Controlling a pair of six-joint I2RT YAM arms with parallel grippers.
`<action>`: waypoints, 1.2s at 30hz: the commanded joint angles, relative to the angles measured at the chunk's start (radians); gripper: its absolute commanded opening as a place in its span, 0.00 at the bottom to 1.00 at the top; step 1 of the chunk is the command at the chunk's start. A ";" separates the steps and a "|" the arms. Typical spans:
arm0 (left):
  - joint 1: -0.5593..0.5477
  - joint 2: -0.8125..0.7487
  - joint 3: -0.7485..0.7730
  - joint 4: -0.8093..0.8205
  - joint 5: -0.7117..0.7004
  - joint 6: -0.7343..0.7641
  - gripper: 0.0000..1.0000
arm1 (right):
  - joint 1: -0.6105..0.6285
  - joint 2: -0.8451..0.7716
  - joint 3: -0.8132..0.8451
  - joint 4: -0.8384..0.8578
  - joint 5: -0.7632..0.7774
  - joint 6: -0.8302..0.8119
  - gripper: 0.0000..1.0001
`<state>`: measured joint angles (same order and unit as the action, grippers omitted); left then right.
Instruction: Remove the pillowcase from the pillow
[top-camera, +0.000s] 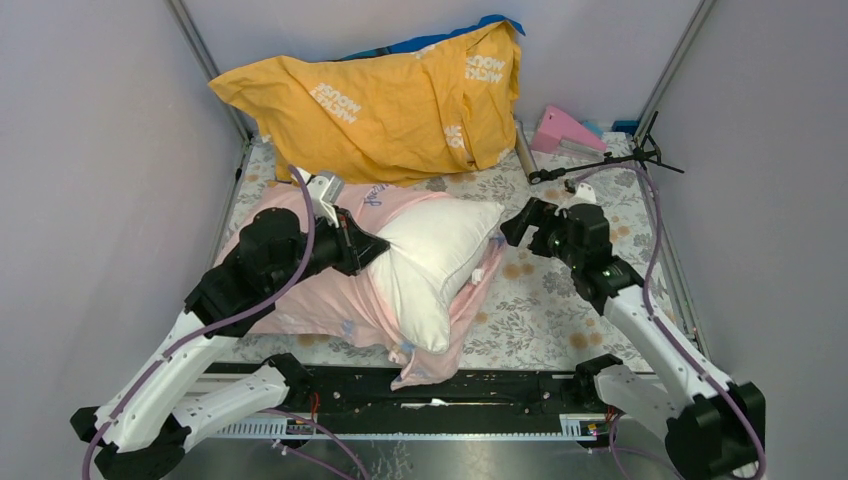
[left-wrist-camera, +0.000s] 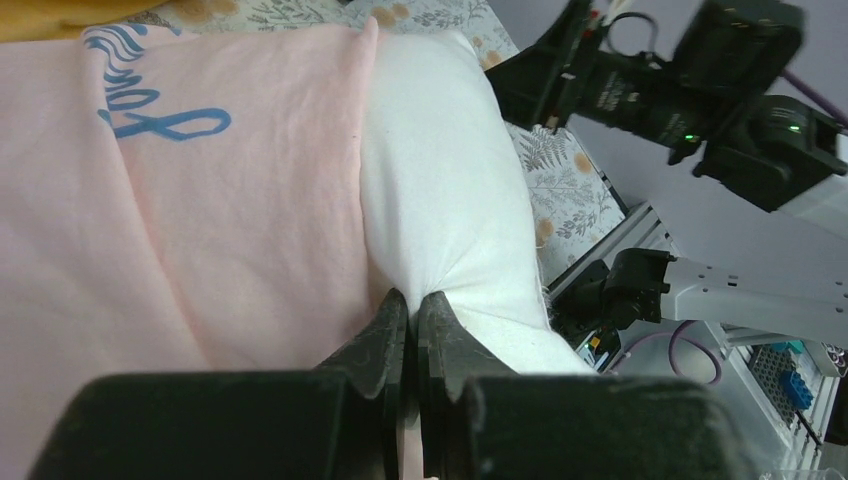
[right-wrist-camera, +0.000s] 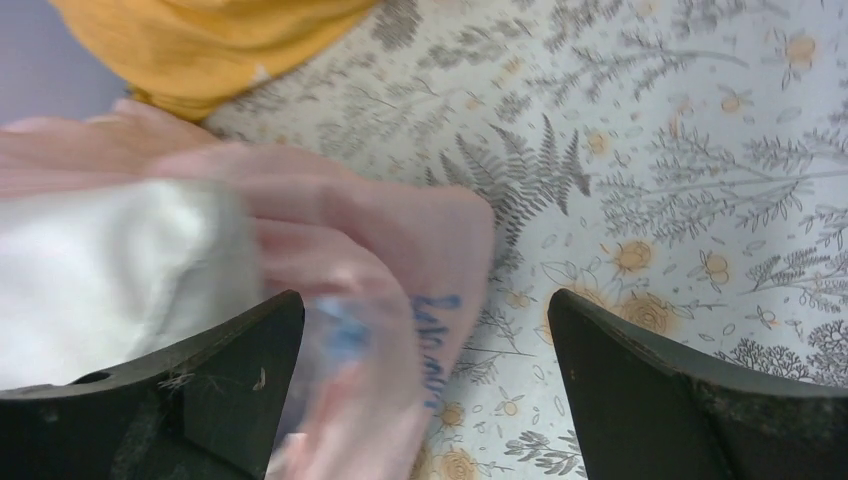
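Left pincer (top-camera: 375, 246) was pressed shut on the pillowcase (top-camera: 295, 318) edge; right pincer (top-camera: 518, 226) was spread wide.
From above, the pillow (top-camera: 440, 250) was seen half out, lying back to front between the arms. By the left wrist, pink cloth was pinched where it met white. By the right wrist, the pink corner was seen just ahead of the open pincer, a little to its left.
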<state>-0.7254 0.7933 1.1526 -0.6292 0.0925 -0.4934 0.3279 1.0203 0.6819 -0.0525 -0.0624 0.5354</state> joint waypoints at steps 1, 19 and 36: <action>0.003 -0.005 0.014 0.169 0.002 0.022 0.00 | -0.007 -0.119 0.036 -0.036 -0.040 -0.043 0.99; -0.010 0.225 -0.096 0.486 0.244 -0.152 0.00 | -0.007 -0.104 -0.004 -0.043 -0.399 0.101 1.00; -0.368 0.442 0.257 -0.028 -0.527 0.079 0.87 | -0.006 -0.140 -0.090 -0.174 -0.307 0.041 1.00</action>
<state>-1.0931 1.2297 1.3617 -0.5583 -0.2455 -0.4374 0.3252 0.8635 0.6159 -0.2138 -0.3489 0.6075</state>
